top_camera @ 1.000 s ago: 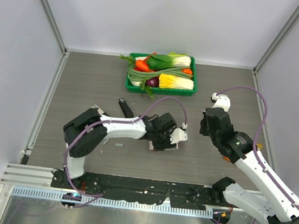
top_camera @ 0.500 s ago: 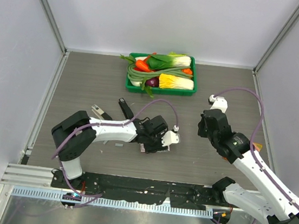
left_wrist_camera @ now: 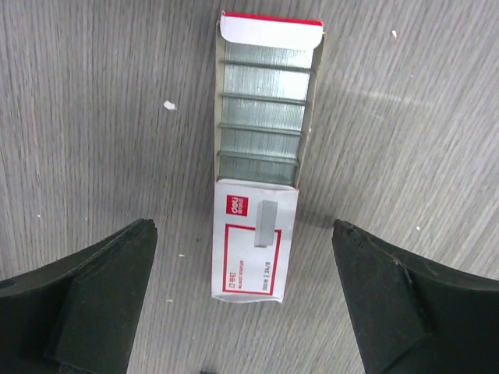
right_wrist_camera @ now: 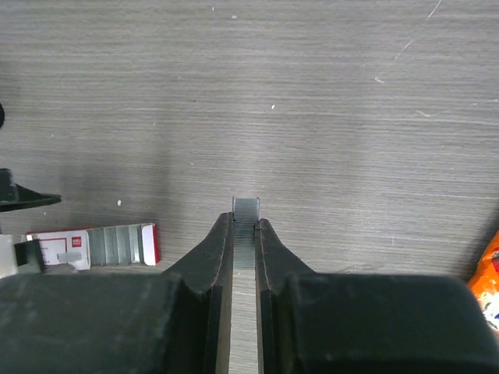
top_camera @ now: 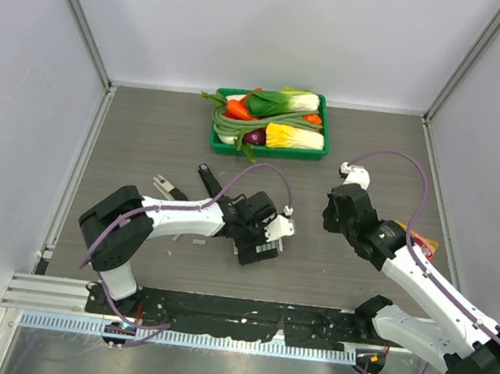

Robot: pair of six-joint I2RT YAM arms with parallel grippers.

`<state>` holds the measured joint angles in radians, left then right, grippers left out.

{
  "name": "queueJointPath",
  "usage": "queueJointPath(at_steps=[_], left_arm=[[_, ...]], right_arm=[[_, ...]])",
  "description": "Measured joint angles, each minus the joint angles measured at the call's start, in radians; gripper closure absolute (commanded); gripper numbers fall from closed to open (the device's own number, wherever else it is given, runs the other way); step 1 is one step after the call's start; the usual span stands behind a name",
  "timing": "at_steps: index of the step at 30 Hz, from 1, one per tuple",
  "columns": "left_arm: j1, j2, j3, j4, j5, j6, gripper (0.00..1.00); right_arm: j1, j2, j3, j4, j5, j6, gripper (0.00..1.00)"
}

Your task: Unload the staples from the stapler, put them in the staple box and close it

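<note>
Silvery-grey metal is seen between the fingertips of the right gripper [right_wrist_camera: 245, 224]. One short strip of staples [right_wrist_camera: 245, 207] is pinched edge-on there, with the two black fingers drawn narrow around it. The strip is held over the grey wood-grain tabletop [right_wrist_camera: 351, 93].

The left gripper [left_wrist_camera: 242, 227] is spread wide and nothing is held in it. Its black fingers [left_wrist_camera: 101, 288] stand on either side of the flat red-and-white cardboard staple box [left_wrist_camera: 251, 261], apart from it. The box lies flat with its tray slid out, and five rows of staples are counted in the tray.

The step in hand is judged to be the carrying of the strip to the box. For the next move, the right arm would need to be brought leftward over the box and lowered. The strip would need to be lined up with the open tray before the fingers are parted, since a crooked drop could scatter it across the table.

Farther out, in the top view, one slim black stapler [top_camera: 207, 180], so judged from its outline, lies just beyond the left arm. One smaller dark piece [top_camera: 165, 184] lies near it and is too small to be identified. One green plastic crate [top_camera: 325, 137] filled with vegetables is set at the far edge. One orange packet [top_camera: 415, 237] lies beside the right arm. Two arms are counted.
</note>
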<state>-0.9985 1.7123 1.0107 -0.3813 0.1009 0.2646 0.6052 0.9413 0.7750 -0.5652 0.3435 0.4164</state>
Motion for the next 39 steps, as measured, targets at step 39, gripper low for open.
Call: queueJointPath(at_steps=[39], left_arm=[[0.647,-0.432,-0.002,-0.325,0.24,-0.102,0.0]], right_arm=[[0.51,0.45,-0.062,0.369,0.039,0.29,0.99]])
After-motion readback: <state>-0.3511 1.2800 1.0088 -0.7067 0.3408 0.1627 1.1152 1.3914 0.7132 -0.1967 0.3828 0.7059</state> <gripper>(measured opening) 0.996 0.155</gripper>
